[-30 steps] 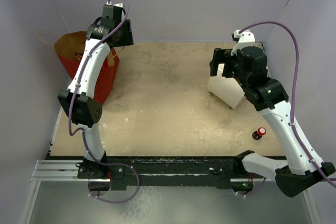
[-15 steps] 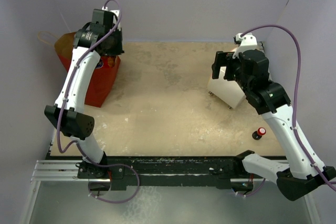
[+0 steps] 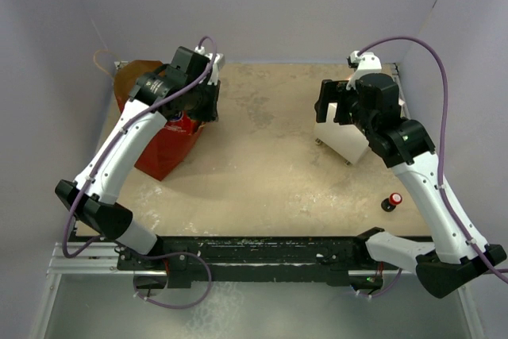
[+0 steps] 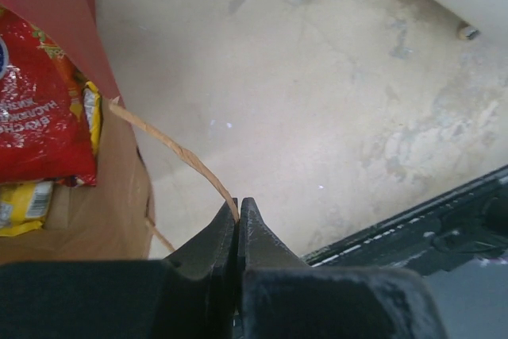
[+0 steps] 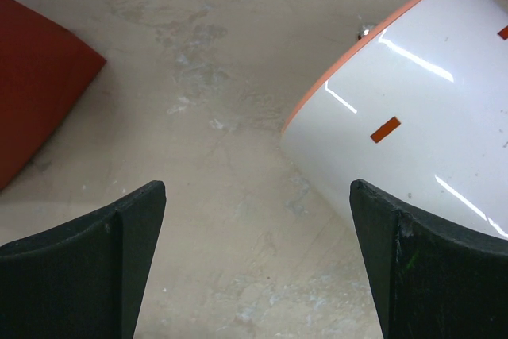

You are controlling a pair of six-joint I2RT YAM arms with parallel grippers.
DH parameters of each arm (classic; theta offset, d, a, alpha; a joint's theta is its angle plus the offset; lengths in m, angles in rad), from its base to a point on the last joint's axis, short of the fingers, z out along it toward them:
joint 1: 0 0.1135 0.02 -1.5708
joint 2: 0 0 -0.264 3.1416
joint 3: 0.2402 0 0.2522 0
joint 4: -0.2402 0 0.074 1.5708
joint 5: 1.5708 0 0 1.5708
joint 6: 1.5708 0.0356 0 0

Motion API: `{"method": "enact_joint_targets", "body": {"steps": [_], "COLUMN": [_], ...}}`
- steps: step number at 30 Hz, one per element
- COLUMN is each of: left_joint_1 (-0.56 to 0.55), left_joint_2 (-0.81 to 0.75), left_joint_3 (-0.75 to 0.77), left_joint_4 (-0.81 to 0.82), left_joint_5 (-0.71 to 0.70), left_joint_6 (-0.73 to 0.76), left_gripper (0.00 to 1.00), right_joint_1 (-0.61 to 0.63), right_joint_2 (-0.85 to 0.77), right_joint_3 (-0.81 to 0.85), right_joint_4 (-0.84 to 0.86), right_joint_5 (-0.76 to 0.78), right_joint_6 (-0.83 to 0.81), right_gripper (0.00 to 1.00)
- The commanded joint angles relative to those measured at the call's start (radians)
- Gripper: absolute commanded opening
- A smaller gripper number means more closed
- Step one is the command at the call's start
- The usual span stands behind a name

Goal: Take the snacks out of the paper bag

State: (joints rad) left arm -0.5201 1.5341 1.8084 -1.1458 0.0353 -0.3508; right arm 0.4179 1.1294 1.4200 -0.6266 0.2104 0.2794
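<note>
The paper bag (image 3: 155,151), red outside and brown inside, stands upright at the table's left; its red side (image 5: 32,109) also edges into the right wrist view. My left gripper (image 4: 237,202) is shut on its thin brown loop handle (image 4: 175,152), just beyond the bag's mouth (image 4: 103,220). Inside the mouth I see a red cookie bag (image 4: 36,109) and a yellow packet (image 4: 22,206) under it. From above, the left gripper (image 3: 204,102) hangs over the bag's right top edge. My right gripper (image 5: 258,188) stands open over bare table, holding nothing.
A white cylinder with an orange rim (image 3: 343,136) lies at the right, just beside the right gripper (image 3: 332,107), and fills the right wrist view's upper right (image 5: 413,125). A small red-capped black object (image 3: 391,201) stands near the front right. Purple walls enclose the table.
My left gripper has closed on the handle and swung right and back. The bag has shifted right with it. The right arm has barely moved.
</note>
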Motion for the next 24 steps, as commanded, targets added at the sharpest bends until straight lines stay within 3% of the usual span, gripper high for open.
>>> {"method": "enact_joint_targets", "body": {"steps": [1,7,11,13,16,17,20,24], "left_joint_1": [-0.102,-0.333,-0.392,-0.394,-0.376,-0.349,-0.197,-0.01], "left_joint_2": [-0.084,-0.027,0.027,0.043,0.042,0.037,0.003,-0.041], "left_joint_3": [-0.026,-0.011,0.04,0.073,0.141,0.158,0.184,0.211], "left_joint_4": [0.094,0.184,0.212,0.2,0.121,0.1,0.065,0.026], "left_joint_5": [0.08,-0.022,-0.035,-0.044,-0.147,-0.168,-0.113,-0.098], "left_joint_6": [-0.167,-0.296,-0.32,-0.316,-0.289,-0.276,-0.236,-0.187], "left_gripper": [0.0,0.0,0.0,0.14,0.58,0.73,0.98,0.99], "right_joint_1": [-0.002,-0.003,-0.002,-0.002,-0.002,-0.002,-0.002,-0.001], "right_joint_2": [0.023,0.032,0.023,0.019,0.019,0.021,0.03,0.031], "right_joint_3": [0.073,0.089,0.082,0.073,0.058,0.055,0.042,0.01], "right_joint_4": [-0.067,-0.106,-0.1,-0.092,-0.073,-0.063,-0.036,0.023], "right_joint_5": [-0.062,-0.022,-0.002,0.001,0.0,-0.003,-0.006,-0.018], "right_joint_6": [0.082,0.124,0.126,0.125,0.115,0.108,0.089,0.05], "right_gripper": [0.99,1.0,1.0,1.0,1.0,1.0,1.0,1.0]}}
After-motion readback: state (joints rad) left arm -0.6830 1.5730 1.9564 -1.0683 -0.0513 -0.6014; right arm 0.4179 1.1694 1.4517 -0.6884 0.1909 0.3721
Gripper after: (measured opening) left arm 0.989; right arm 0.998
